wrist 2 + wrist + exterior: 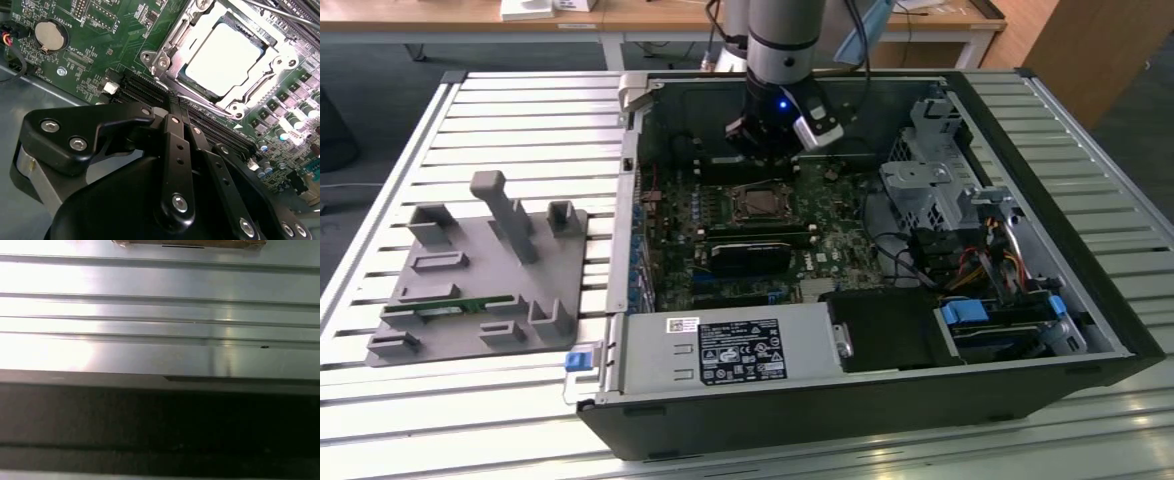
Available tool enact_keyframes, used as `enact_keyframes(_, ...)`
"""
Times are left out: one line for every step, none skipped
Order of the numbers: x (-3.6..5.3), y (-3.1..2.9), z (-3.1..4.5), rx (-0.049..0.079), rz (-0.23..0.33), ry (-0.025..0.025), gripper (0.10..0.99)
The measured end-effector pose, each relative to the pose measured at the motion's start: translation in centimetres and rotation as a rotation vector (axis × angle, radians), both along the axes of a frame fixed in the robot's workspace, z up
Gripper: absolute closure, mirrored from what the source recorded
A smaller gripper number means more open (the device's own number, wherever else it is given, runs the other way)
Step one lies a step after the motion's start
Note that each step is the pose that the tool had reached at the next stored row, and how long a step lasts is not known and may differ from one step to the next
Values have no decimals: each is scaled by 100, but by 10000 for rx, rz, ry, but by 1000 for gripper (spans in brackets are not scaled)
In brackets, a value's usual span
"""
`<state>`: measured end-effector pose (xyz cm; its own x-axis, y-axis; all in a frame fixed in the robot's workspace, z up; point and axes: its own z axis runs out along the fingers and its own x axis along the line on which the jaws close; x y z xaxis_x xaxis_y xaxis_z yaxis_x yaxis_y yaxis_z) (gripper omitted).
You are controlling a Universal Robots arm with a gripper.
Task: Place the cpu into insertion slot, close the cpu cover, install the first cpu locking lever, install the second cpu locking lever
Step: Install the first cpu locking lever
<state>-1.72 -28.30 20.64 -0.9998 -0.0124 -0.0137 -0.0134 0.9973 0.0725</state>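
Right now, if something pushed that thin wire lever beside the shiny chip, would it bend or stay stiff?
Probably springy: the lever looks like a thin metal rod along the cpu cover. Its smooth surface may slip. It looks light, likely pivoting rather than sliding.

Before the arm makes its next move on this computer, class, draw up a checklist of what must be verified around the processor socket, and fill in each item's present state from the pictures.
1. The cpu lies in the insertion slot: ok, its pale metal top sits inside the socket.
2. The cpu cover is down over the chip: ok, the silver frame lies flat around it.
3. Locking levers latched: cannot tell; a thin rod runs along the socket's near edge.
4. The hand is near the socket: ok, its tips sit at that edge.
5. The hand holds nothing: ok.
6. The case lies open on the table: ok.
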Motion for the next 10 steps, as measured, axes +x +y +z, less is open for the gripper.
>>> enact_keyframes(2, 0, -7, -12, -1, 0, 980)
enact_keyframes(5, 0, -14, -20, -1, 0, 980)
enact_keyframes(9, 0, -22, -26, -1, 0, 980)
enact_keyframes(14, 0, -29, -31, -1, 1, 980)
enact_keyframes(19, 0, -36, -32, -1, 1, 980)
enact_keyframes(24, 0, -43, -33, 0, 0, 980)
enact_keyframes(29, 0, -49, -33, -1, 0, 980)
enact_keyframes(32, 0, -54, -32, -1, 0, 980)
enact_keyframes(34, 0, -59, -33, 0, 0, 980)
enact_keyframes(36, 0, -65, -33, -1, 0, 980)
